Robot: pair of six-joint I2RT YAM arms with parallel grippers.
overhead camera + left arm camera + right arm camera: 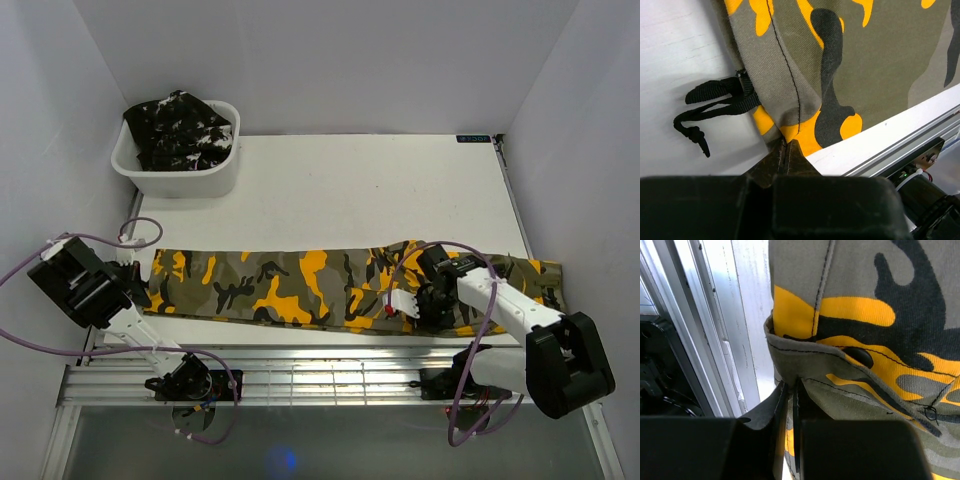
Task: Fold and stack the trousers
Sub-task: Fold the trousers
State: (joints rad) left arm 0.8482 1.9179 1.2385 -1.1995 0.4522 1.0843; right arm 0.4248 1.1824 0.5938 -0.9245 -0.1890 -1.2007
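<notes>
White table (380, 190), far-left tub (175, 180) with black trousers (180, 128), olive trousers (280, 285) along front

right arm (500, 305) covers part of the olive trousers (270, 285); tub (190, 182) hides most of the black trousers (180, 125)

Left arm: slim white plastic left arm (140, 335) — boxy black joint housings along it.
Right arm: white plastic right arm (497, 298) with a bulky black joint housing (570, 368).
Cables: thin purple cables (452, 405) looping off both arms.
Left gripper: matte black left gripper (786, 150), wedge-shaped tips, scuffed casing.
Right gripper: matte black right gripper (790, 390) — a white toothed piece (404, 301) and a red dot (388, 311) on its side.
</notes>
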